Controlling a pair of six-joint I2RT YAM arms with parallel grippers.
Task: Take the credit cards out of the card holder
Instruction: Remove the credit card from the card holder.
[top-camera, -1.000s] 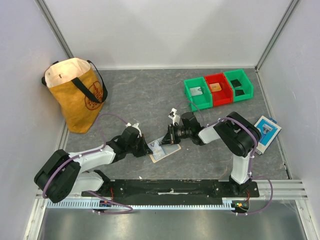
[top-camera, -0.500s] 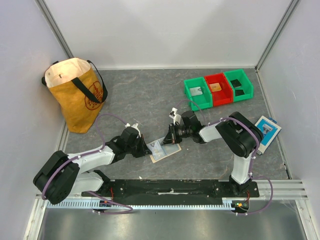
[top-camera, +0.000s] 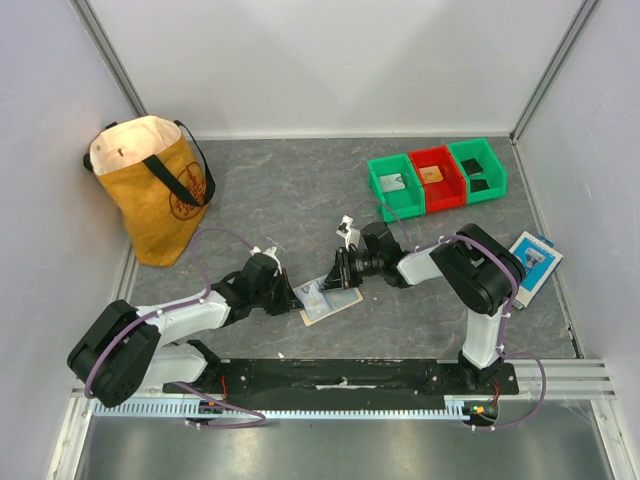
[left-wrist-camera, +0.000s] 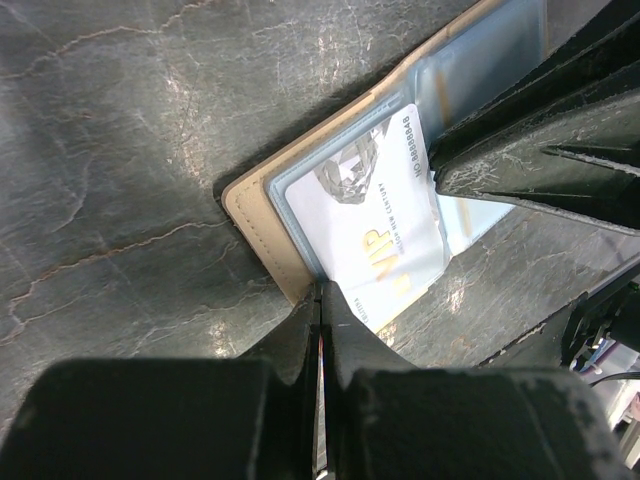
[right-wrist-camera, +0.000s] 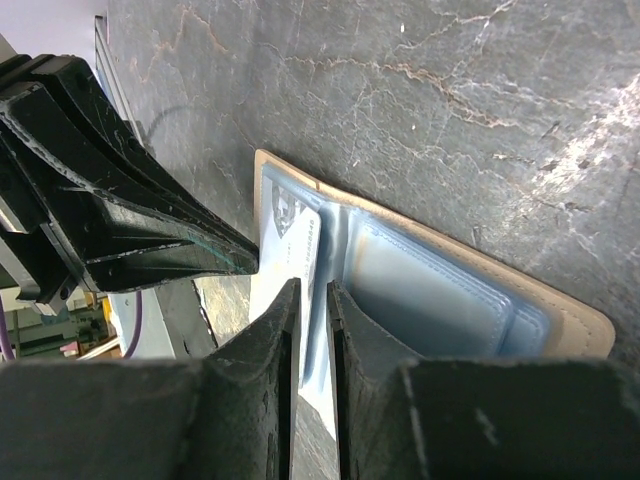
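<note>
Card holder (top-camera: 330, 298) is my landmark, so I am starting at the 2 claws working on it. My right claw (right-wrist-camera: 312, 290) is standing with its jaws a narrow slit apart, straddling the free edge of a white card (left-wrist-camera: 385, 220). That card seems to be poking partway out of a pale blue pocket. I am judging the slit too wide to be pinching the card. My left claw (left-wrist-camera: 320, 290) is pressed together, its tip bearing on the tan edge of the card holder at the opposite end. I am reading that as a hold-down, pinning the card holder so it cannot slide when a card is drawn the other way.

The card holder is lying open and flat on the grey table (top-camera: 270, 200), between the 2 claws.

The left wrist view is giving me the print on the white card and how it sits against the tan rim. The right wrist view is adding more blue pockets toward the far end, though I cannot tell whether they hold cards. The top view is reducing all that to a pale patch, but it is showing the surroundings. 3 bins (top-camera: 435, 178) are sitting well beyond the card holder, a tote bag (top-camera: 150, 190) well to its left and a blue-and-white packet (top-camera: 534, 258) well to its right. I am seeing only 1 card in the card holder, and more cards lying in the bins.
</note>
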